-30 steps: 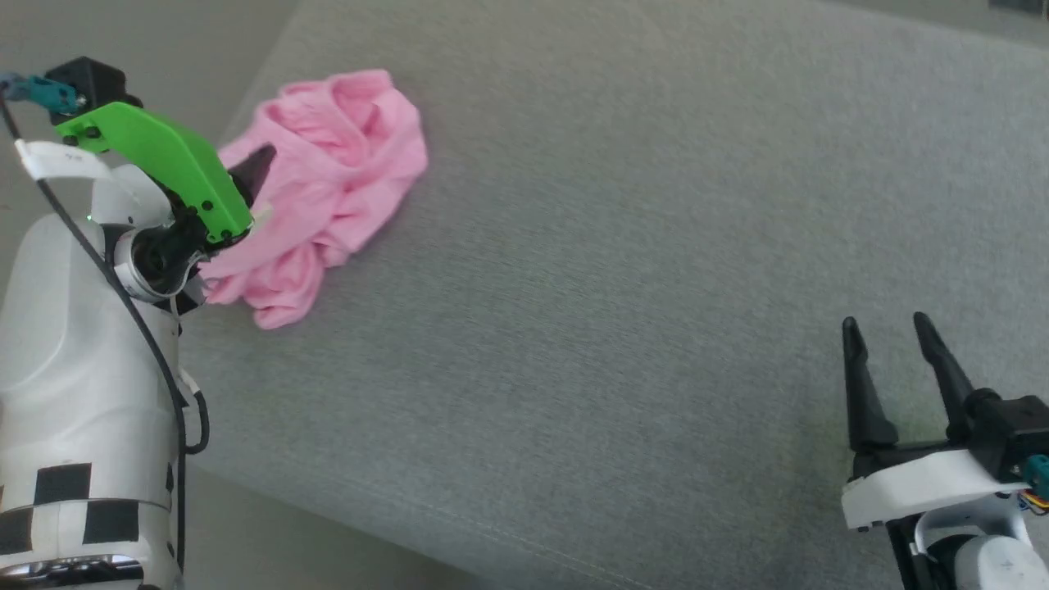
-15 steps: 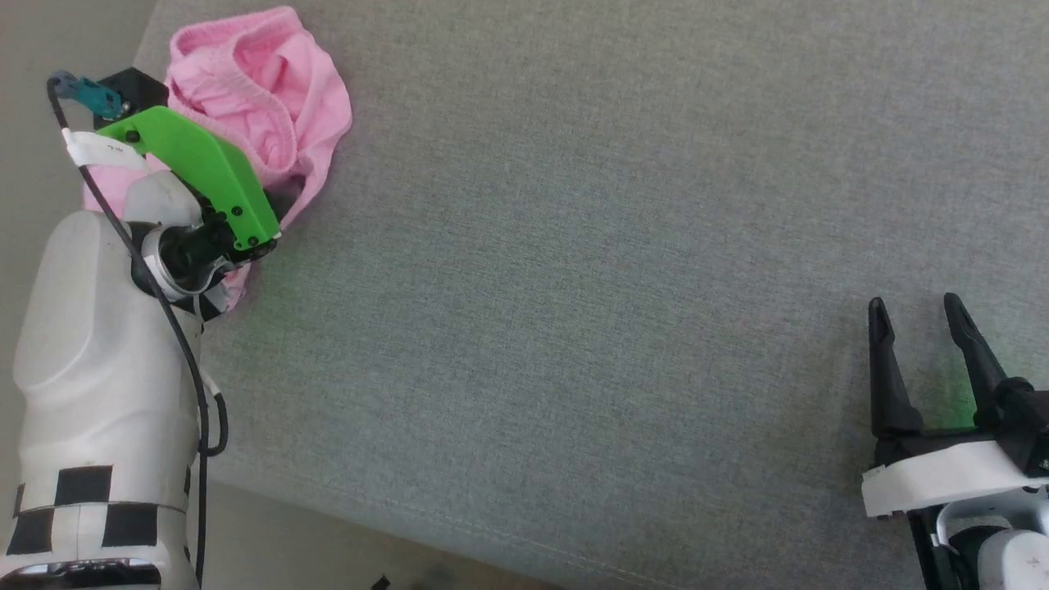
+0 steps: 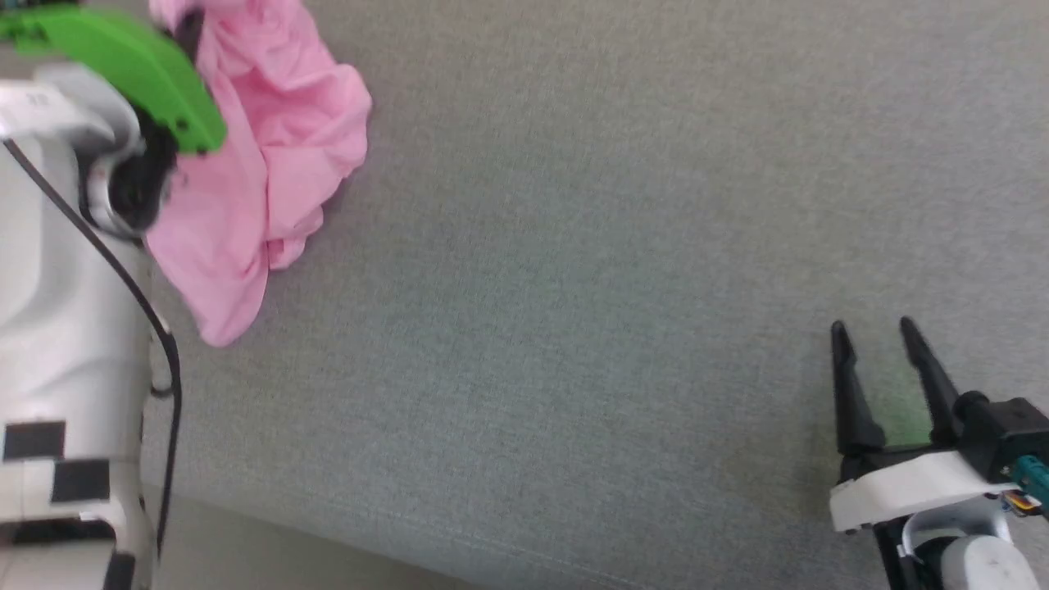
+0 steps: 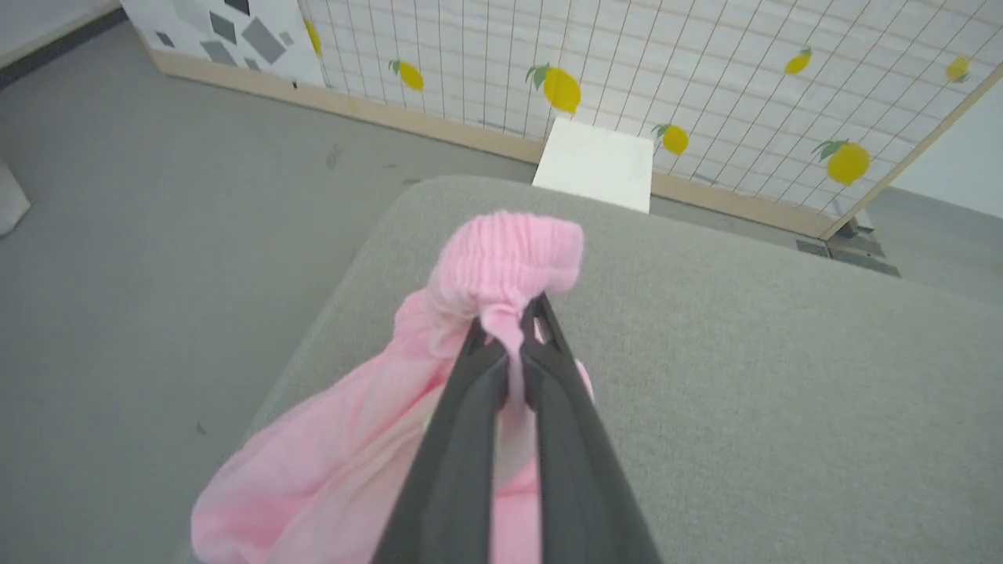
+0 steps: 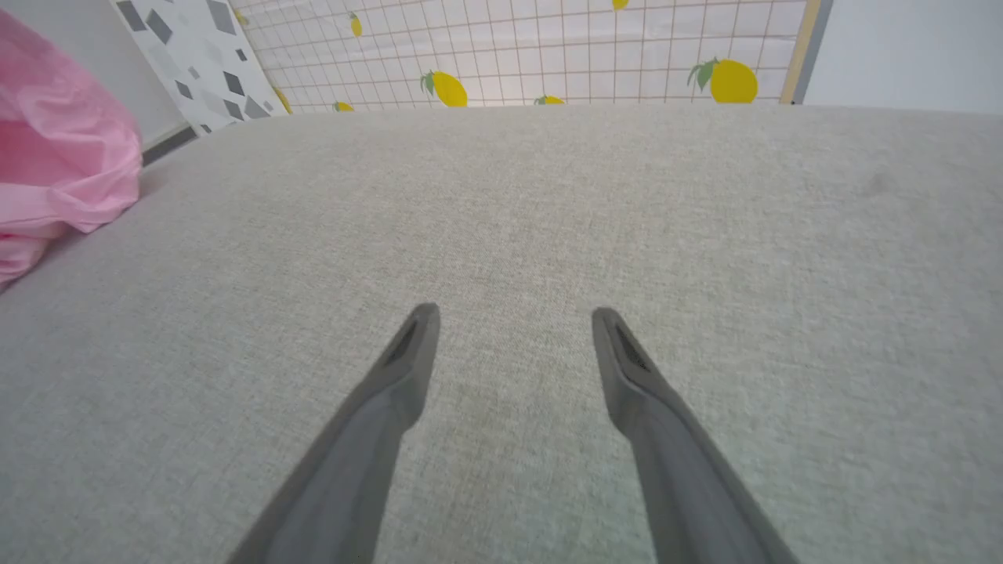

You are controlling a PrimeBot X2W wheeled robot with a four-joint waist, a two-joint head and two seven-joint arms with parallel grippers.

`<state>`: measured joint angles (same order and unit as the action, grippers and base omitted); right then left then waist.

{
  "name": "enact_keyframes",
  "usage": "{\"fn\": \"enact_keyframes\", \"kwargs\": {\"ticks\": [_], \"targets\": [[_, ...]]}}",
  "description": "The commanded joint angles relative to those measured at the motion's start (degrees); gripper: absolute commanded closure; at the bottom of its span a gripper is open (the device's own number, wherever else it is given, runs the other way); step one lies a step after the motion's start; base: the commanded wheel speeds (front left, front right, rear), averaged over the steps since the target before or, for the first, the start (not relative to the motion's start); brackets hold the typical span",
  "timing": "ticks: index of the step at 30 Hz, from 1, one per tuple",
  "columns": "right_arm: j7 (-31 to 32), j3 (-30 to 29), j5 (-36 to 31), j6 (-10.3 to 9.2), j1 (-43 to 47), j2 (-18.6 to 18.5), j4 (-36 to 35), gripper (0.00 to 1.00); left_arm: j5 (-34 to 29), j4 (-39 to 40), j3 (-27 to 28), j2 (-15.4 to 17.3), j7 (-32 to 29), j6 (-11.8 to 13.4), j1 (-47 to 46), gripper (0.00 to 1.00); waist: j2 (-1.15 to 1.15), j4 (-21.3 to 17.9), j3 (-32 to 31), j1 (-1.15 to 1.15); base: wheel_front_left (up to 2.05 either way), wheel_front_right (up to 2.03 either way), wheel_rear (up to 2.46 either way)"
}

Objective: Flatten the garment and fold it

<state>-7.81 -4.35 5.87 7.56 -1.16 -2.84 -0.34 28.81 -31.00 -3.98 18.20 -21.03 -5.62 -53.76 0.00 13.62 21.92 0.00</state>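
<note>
Left wrist view: the left gripper (image 4: 513, 333) is pinching the pink shorts (image 4: 329, 470) by a bunch of gathered waistband, its fingers pressed together on it. The rest is sagging crumpled at the left edge of the grey cushion (image 4: 744, 352), well short of its far corner. Thin and limp, the fabric is looking light and likely to slump and slide rather than hold shape. I judge the ribbed waistband the firmest hold, with a second grip further along it. Across the cushion, the right gripper (image 5: 515, 317) is hovering spread, gripping nothing.
</note>
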Motion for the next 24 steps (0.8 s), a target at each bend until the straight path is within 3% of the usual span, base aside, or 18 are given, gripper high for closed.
{"fn": "enact_keyframes", "kwargs": {"ticks": [1,8,14,24], "targets": [[-0.93,0.57,0.91,-0.08,-0.76,-0.04,1.07,0.0,-0.61,0.82,-0.88,0.37,1.24,-0.74,-2.75,1.0,0.0,-2.79,-5.12,0.0,0.0,0.0,0.0],[-3.93,2.74,4.24,-0.08,-1.27,-0.04,6.86,0.0,0.89,4.68,-8.04,-0.25,4.82,-1.81,-10.38,1.0,0.0,-8.71,-11.56,0.0,0.0,0.0,0.0],[-5.64,3.29,6.05,-0.08,-1.39,-0.04,10.45,0.0,6.75,8.11,-15.33,-3.26,6.85,-1.85,-13.72,1.0,0.0,-13.98,-14.88,0.0,0.0,0.0,0.0],[-6.79,2.47,6.83,-0.08,-0.76,-0.04,12.62,0.0,13.07,9.04,-26.62,-10.74,5.96,-1.86,-4.95,1.0,0.0,-17.55,-15.69,0.0,0.0,0.0,0.0]]}}
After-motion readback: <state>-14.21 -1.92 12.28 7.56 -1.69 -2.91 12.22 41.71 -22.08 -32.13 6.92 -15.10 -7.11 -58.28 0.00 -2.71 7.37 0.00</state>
